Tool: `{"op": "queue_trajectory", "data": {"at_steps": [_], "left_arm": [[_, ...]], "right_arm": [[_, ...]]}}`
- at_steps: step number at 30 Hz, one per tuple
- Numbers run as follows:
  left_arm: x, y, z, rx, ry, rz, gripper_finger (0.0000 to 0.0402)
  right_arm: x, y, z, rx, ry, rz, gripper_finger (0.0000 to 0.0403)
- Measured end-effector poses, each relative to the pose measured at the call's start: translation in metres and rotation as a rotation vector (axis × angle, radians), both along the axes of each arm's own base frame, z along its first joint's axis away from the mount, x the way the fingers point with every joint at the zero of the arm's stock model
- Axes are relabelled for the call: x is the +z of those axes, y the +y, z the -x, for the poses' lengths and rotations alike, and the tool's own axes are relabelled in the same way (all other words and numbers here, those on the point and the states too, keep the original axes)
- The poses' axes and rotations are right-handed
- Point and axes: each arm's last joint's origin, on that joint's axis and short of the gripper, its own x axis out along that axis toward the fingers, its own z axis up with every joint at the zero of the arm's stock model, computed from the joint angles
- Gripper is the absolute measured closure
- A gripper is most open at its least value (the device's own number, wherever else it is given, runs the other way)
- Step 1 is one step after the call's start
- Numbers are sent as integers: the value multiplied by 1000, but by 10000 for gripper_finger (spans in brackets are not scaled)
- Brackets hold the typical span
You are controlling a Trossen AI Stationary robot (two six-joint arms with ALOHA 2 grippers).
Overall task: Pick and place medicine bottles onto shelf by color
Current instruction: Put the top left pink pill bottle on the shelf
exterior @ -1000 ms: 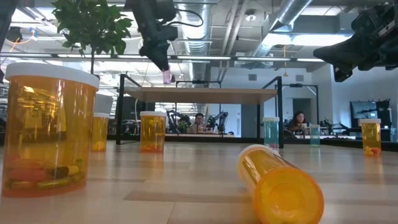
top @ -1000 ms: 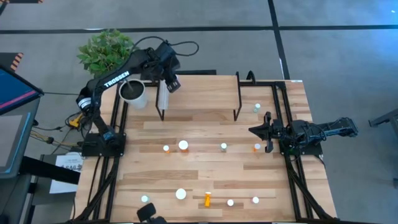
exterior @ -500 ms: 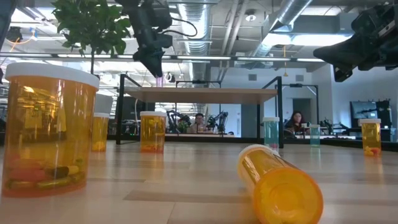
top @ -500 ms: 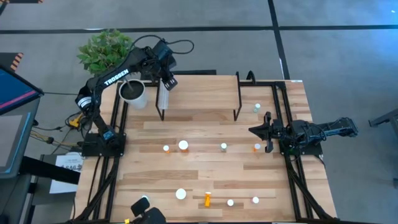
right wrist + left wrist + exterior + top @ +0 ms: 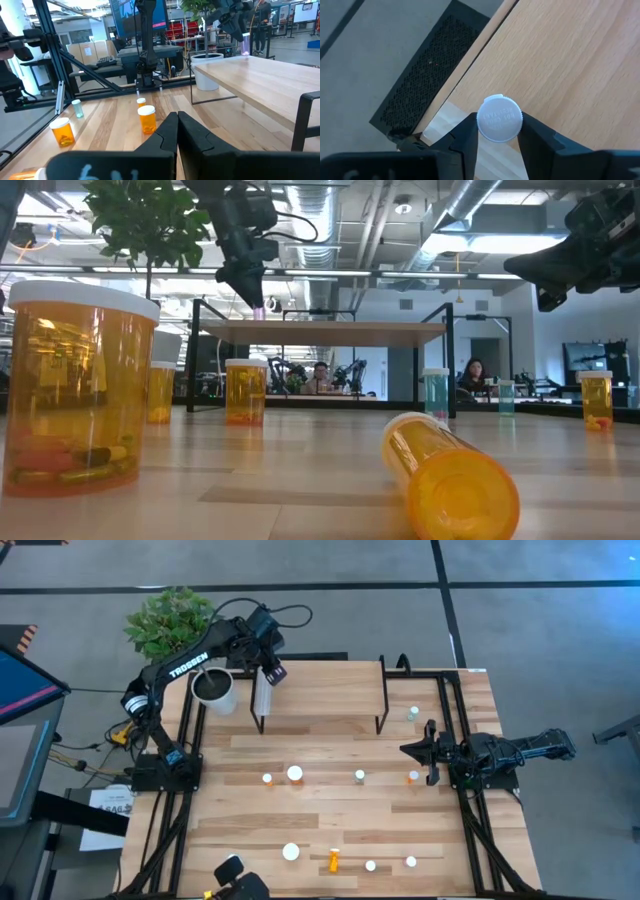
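Note:
My left gripper (image 5: 272, 673) is over the far left corner of the shelf (image 5: 320, 690), shut on a small pink medicine bottle (image 5: 259, 308) with a white cap (image 5: 500, 119). Other medicine bottles stand on the table: orange ones (image 5: 245, 391), teal ones (image 5: 436, 392) and a big orange one (image 5: 75, 385) close to the low camera. One orange bottle (image 5: 455, 480) lies on its side. My right gripper (image 5: 412, 750) hangs shut over the table's right side, holding nothing. My left gripper pinches the pink bottle by the rim of its white cap (image 5: 485, 125), one finger (image 5: 465, 140) on each side. The fingers come from above, slanting down. The bottle hangs upright below them, just over the shelf top; whether its base touches the wood I cannot tell.
A white plant pot (image 5: 215, 690) with a green plant (image 5: 170, 620) stands just left of the shelf. The shelf's black legs (image 5: 262, 725) rise from the table. Small bottles are scattered along the middle (image 5: 360, 776) and the near edge (image 5: 370, 865).
My left gripper has sunk a little and shifted toward the table's left edge with the pink bottle, bringing it closer to the shelf top. The bottle stays upright in the hold.

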Motion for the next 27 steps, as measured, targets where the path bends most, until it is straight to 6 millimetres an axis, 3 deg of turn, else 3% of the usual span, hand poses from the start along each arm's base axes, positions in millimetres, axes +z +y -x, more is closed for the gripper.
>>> {"op": "queue_trajectory", "data": {"at_steps": [16,27], "left_arm": [[-1,0,0,0,5,3,289],[-16,11,-9,13,39,5,289]], "right_arm": [[0,0,0,0,0,0,369],[0,0,0,0,0,0,369]]}}
